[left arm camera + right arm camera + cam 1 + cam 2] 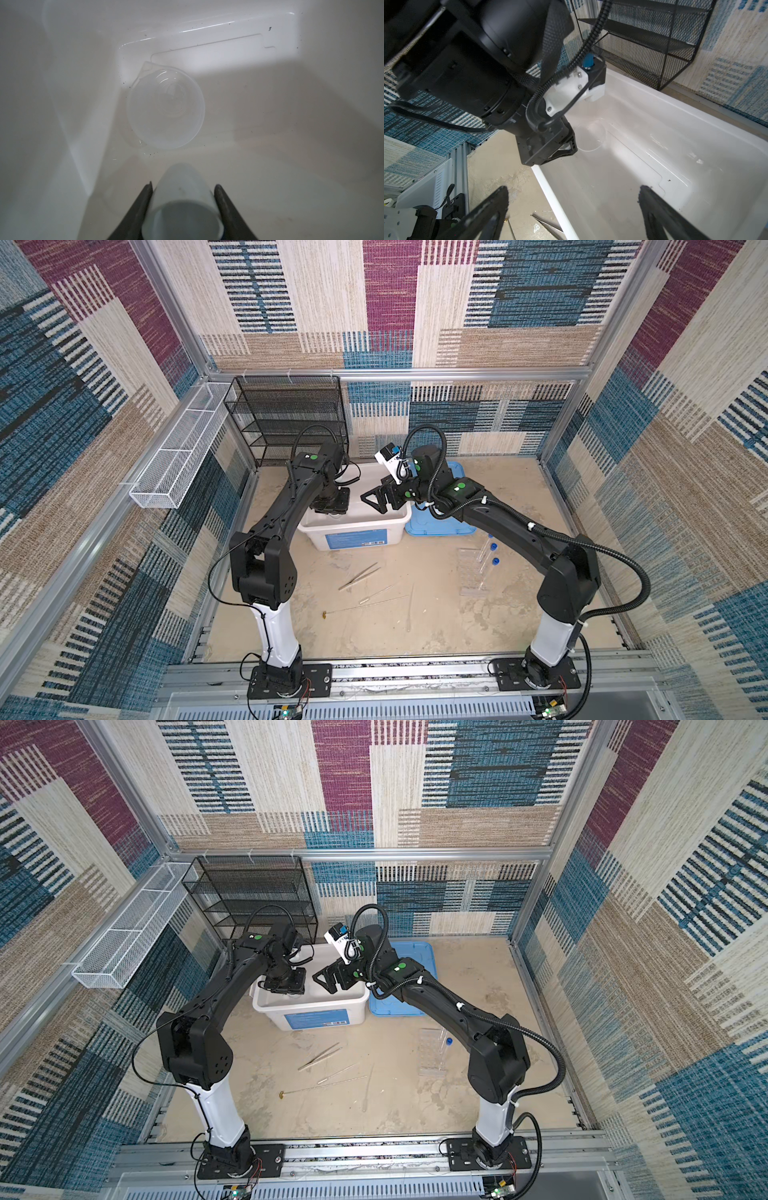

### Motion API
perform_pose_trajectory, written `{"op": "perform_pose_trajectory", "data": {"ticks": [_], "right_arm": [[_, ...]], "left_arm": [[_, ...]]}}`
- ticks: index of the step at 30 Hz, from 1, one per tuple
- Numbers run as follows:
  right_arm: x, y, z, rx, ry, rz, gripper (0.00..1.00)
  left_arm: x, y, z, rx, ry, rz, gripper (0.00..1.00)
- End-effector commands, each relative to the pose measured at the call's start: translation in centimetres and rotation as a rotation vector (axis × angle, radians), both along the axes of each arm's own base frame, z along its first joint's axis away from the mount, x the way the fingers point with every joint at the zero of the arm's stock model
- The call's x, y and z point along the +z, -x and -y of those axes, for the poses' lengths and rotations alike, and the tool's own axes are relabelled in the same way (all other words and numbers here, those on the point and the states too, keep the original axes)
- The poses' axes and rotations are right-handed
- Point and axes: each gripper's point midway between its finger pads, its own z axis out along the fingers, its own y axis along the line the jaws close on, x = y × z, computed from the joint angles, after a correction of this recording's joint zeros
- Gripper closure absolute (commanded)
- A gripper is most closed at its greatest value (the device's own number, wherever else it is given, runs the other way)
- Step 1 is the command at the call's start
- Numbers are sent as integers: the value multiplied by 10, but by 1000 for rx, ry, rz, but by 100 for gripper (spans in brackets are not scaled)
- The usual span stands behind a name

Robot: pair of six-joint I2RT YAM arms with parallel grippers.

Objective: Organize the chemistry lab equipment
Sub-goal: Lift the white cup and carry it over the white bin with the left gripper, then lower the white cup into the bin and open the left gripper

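Inside the big white plastic bin (311, 145), the left gripper (182, 199) pinches a small clear funnel-like cup (182, 203) near the clear round beaker (166, 108), while the right gripper (573, 199) hangs spread wide over the bin's right side.

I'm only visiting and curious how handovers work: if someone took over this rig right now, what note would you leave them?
Left gripper: closed on a small translucent cup, high inside the white bin.
Right gripper: open, empty, over the bin's rim.
Done: the clear beaker stands upright on the bin floor.
On the table: metal tweezers and thin metal rods in front of the bin. The blue-capped test tubes are at the clear tube rack. The blue lid lies beside the bin.
Left: release the cup, then probably sort the table items.
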Motion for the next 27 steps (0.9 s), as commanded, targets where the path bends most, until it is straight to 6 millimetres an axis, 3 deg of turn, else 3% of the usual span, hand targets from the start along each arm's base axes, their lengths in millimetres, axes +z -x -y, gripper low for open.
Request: {"op": "perform_pose_trajectory", "data": {"ticks": [1,16,27], "right_arm": [[-10,-2,-5,14,17,-6,1],[-49,-18,-18,7,62,-49,2],[-61,-21,-21,6,69,-62,2]], "left_arm": [[-11,-1,-7,-6,-31,-20,67],[-59,-5,-15,34,-38,-87,67],[-74,-6,-11,51,-13,-100,67]]}}
